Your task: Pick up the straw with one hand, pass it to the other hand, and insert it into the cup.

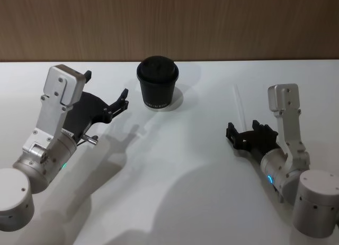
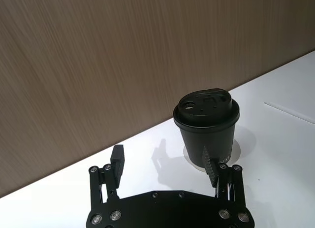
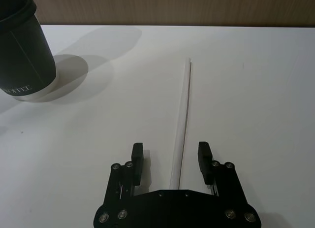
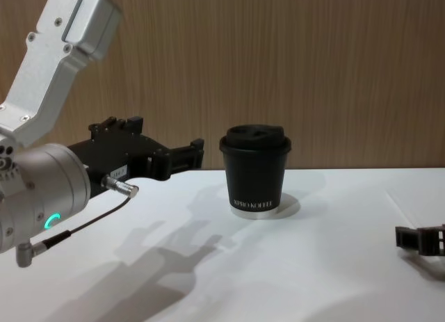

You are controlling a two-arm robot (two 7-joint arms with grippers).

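The right claw (image 3: 170, 156) sits low over the white desk (image 1: 185, 192), fingers spread wide and gripping nothing. The straw (image 3: 181, 114) lies flat between them, touching neither, and runs straight away from the claw; its near end is hidden under the claw's body. Farther off on the robot's left, the left claw (image 2: 165, 161) hangs above the desk, wide open and empty, pointed at the upright cup (image 2: 206, 124), whose domed lid hides its inside.
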